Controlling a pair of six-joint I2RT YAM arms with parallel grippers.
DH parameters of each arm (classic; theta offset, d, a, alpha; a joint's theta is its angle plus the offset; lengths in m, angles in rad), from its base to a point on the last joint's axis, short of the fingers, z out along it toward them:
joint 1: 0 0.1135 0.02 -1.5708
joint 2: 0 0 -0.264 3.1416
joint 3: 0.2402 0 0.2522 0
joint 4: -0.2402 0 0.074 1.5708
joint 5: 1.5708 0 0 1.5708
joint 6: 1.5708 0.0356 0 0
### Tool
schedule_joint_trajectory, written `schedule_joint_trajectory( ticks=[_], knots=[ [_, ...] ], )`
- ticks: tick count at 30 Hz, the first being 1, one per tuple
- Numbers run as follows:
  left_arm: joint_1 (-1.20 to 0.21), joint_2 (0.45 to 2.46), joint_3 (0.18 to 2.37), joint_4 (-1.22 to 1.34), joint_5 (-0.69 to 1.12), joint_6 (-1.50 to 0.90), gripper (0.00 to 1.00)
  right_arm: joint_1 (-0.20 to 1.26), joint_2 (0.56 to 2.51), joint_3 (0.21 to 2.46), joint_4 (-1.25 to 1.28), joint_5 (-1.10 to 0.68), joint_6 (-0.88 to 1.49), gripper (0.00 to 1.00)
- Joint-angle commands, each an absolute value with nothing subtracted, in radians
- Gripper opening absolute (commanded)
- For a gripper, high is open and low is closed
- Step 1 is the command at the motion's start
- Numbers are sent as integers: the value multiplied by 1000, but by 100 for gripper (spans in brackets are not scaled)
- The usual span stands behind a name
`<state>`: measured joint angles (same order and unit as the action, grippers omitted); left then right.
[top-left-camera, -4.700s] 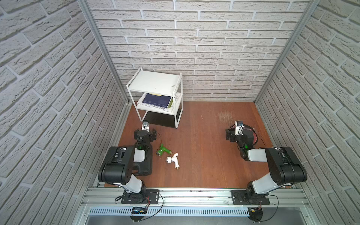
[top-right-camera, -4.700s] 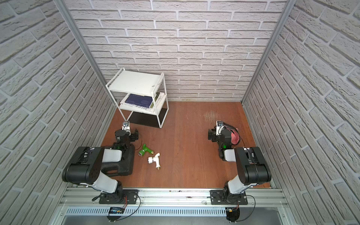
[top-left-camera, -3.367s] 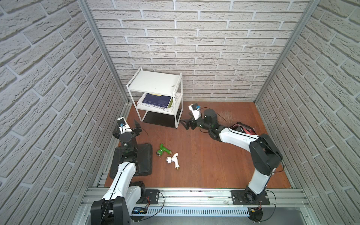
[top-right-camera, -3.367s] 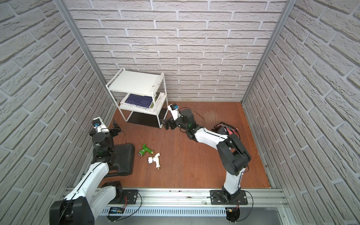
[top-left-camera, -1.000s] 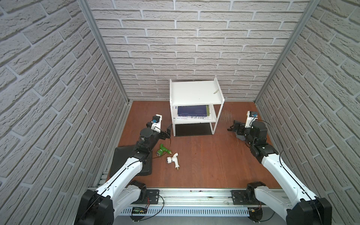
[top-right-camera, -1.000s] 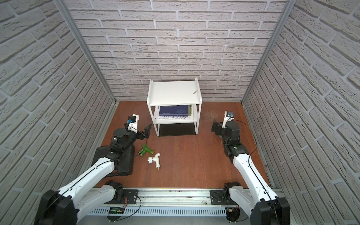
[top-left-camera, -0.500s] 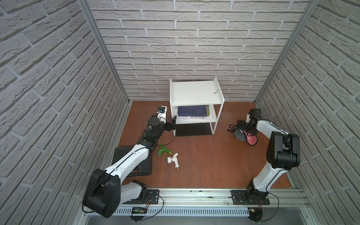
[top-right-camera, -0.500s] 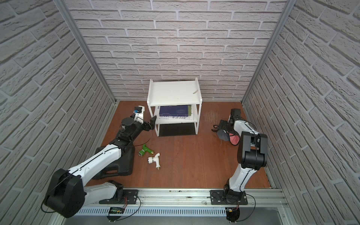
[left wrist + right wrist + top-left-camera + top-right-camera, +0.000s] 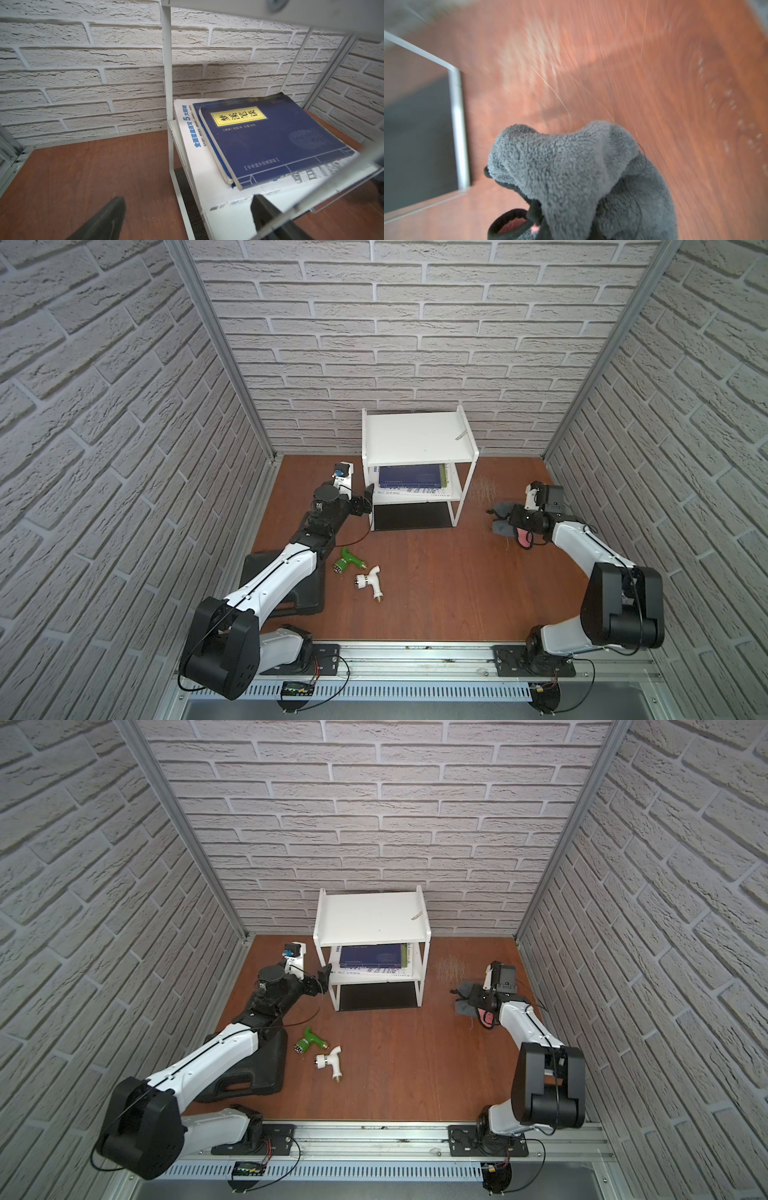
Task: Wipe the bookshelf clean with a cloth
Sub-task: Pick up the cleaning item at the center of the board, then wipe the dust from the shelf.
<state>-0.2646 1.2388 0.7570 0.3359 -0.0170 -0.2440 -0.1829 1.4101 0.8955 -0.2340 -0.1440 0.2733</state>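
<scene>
1. Left arm (image 9: 270,585): stretched long and low from the near rail, passing over the black case (image 9: 299,601); the wrist ends at the left side of the shelf (image 9: 415,437).
2. Green nozzle (image 9: 347,562) and white tap (image 9: 368,583) lie on the floor between the case and the shelf, untouched.
3. Right arm (image 9: 582,539): elbow folded high above its base, forearm angled down and forward to the floor right of the shelf.
4. Right gripper (image 9: 510,520): fingers buried in the cloth (image 9: 500,509), pressed together on a bunch of it. In the wrist view the grey fleece (image 9: 571,170) is sharp and a pink underside shows; the floor is blurred. The cloth is right of the shelf and well apart from it.
5. Left gripper (image 9: 185,216): jaws spread wide, holding nothing, level with the middle tier. The tier's side rail lies between the fingers (image 9: 104,218); contact unclear.
6. Middle tier: blue book (image 9: 270,141) with a yellow label of black Chinese characters, lying on a white book (image 9: 193,149) printed "5 大题材" in blue.
7. Top tier: bare except for a small scrap (image 9: 461,434).
</scene>
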Motion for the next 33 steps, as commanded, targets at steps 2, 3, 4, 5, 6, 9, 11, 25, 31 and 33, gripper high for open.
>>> schedule_joint_trajectory(
  ticks=[2, 3, 4, 5, 6, 9, 11, 25, 31, 33],
  knots=[
    [-246, 1229, 797, 352, 11, -257, 92, -135, 1197, 881, -129, -245, 282, 3],
    [-242, 1228, 797, 355, 21, -256, 90, -106, 1157, 867, -122, -233, 264, 3],
    [-234, 1228, 800, 354, 42, -258, 87, -79, 1101, 854, -116, -212, 240, 3],
    [-225, 1228, 805, 351, 79, -262, 83, -39, 1032, 821, -100, -185, 218, 3],
    [-220, 1227, 808, 355, 113, -263, 79, -15, 988, 794, -78, -156, 208, 3],
    [-219, 1222, 806, 387, 223, -256, 72, 55, 834, 702, 16, -61, 184, 3],
    [-218, 1227, 820, 375, 245, -249, 66, 78, 744, 651, 80, -54, 155, 3],
    [-180, 1386, 918, 336, 309, -120, 2, 479, 1024, 699, 290, -450, -261, 3],
    [-128, 1448, 925, 365, 440, -103, 3, 774, 1512, 1006, 106, -219, -685, 3],
    [-128, 1456, 928, 363, 467, -98, 3, 837, 1633, 1085, 168, -149, -789, 3]
  ],
)
